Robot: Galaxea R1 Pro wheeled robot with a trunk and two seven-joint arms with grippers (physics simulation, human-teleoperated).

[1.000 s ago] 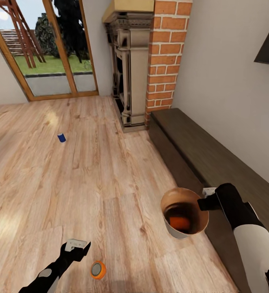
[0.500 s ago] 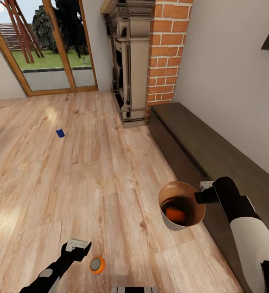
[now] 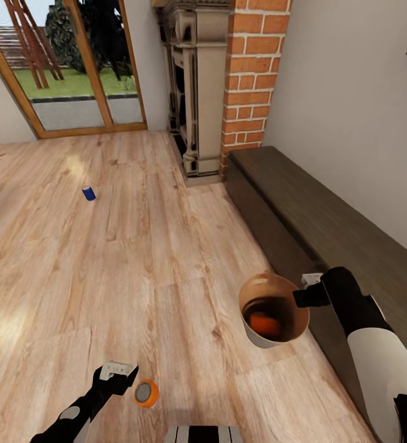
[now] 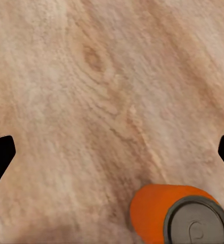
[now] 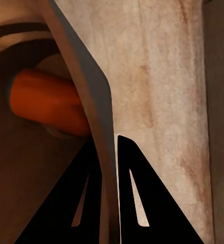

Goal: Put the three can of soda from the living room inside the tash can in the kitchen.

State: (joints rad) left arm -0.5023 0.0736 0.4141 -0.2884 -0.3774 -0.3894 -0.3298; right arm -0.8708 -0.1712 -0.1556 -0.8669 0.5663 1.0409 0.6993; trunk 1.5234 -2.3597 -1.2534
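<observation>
A living room with a light wood floor (image 3: 136,277), seen from above. At far left, glass doors (image 3: 62,67) look onto a garden. A blue can (image 3: 89,193) stands alone on the floor, well away from the robot. At lower left, the left gripper (image 3: 118,376) hovers low over the floor with its jaws wide apart and nothing between them. An upright orange can (image 3: 146,393) stands just beside it, off to one side of the jaws in the left wrist view rather than between them (image 4: 180,216). Centre back, a carved fireplace (image 3: 194,92) and a brick chimney (image 3: 252,80). To the right, the bin (image 3: 256,334) hangs tilted above the floor, its rim pinched between the closed jaws of the right gripper (image 3: 303,298). A second orange can (image 3: 266,322) lies on its side inside. A dark bench (image 3: 326,227) runs along the right wall.

Judged risks: the left jaws, being off-centre, could knock the floor can over and send it rolling as they come down. The thin rim pinch could slip, dropping the bin or tipping out its can.
</observation>
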